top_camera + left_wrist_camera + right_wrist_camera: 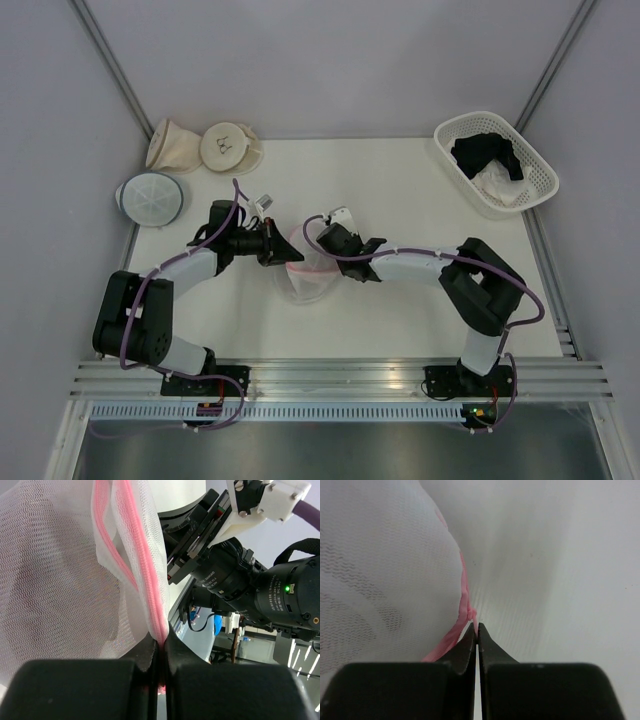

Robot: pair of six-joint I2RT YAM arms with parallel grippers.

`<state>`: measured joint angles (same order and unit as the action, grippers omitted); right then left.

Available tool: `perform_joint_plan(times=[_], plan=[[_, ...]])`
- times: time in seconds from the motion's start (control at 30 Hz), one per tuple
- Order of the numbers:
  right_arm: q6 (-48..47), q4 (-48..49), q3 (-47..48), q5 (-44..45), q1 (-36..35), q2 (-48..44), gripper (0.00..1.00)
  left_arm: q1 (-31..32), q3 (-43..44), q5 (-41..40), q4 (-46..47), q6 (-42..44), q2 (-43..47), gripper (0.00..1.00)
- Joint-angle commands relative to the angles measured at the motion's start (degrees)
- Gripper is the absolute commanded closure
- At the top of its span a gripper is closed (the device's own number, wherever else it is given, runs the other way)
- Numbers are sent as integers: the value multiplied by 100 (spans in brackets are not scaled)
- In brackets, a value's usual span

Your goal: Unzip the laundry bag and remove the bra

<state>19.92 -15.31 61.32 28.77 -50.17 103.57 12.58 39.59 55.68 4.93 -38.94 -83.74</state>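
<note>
Left claw (pixel 283 255) and right claw (pixel 310 236), seen from above, meet over the middle of the bench (pixel 420 200), with the laundry bag (pixel 305 282) slung between them. From the left wrist, the left claw (pixel 161 647) is clenched on the pink zipper (pixel 150 575), mesh ballooning beside it. From the right wrist, the right claw (pixel 476 630) is clenched and seems to nip that same pink edge. I judge the mesh light, limp and easily snagged, so I'd grip the zipper tape, never the netting. I can't see the bra anywhere.
</note>
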Motion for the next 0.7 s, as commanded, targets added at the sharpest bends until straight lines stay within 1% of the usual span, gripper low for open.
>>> perform_joint_plan(times=[0.0, 0.07, 0.1, 0.13, 0.17, 0.2, 0.27, 0.33, 0.37, 0.5, 0.57, 0.6, 0.67], plan=[[-76, -112, 222, 673, 131, 32, 100, -10, 163, 329, 70, 238, -10, 98], [-94, -147, 223, 630, 131, -90, 99, -10, 163, 312, 78, 238, -2, 97], [-94, -165, 205, 551, 122, -143, 100, -10, 163, 294, 96, 211, 25, 91], [-94, -183, 188, 481, 130, -214, 100, -10, 145, 225, 105, 202, 51, 80], [-111, -200, 153, 393, 131, -380, 93, -10, 136, 172, 113, 194, 156, 56], [-138, -218, 65, 288, 122, -468, 85, -10, 84, 23, 105, 150, 235, 44], [-164, -244, -32, -72, 122, -792, 66, -10, -4, -153, 105, 115, 498, 25], [-199, -244, -225, -292, 113, -1030, 57, -10, -83, -399, 113, 18, 648, 21], [-208, -288, -278, -520, 113, -1249, 48, -10, -162, -478, 122, -17, 736, 20], [-208, -490, -428, -829, 26, -1778, 34, -10, -399, -856, 158, -236, 1280, 19], [-199, -560, -410, -1004, -19, -2032, 31, -10, -574, -1102, 53, -324, 1500, 19], [-182, -569, -375, -1058, -71, -2103, 31, -10, -636, -1434, -26, -351, 1658, 19], [-129, -517, -305, -1137, -115, -2244, 30, -10, -838, -1787, -237, -412, 2211, 19]])
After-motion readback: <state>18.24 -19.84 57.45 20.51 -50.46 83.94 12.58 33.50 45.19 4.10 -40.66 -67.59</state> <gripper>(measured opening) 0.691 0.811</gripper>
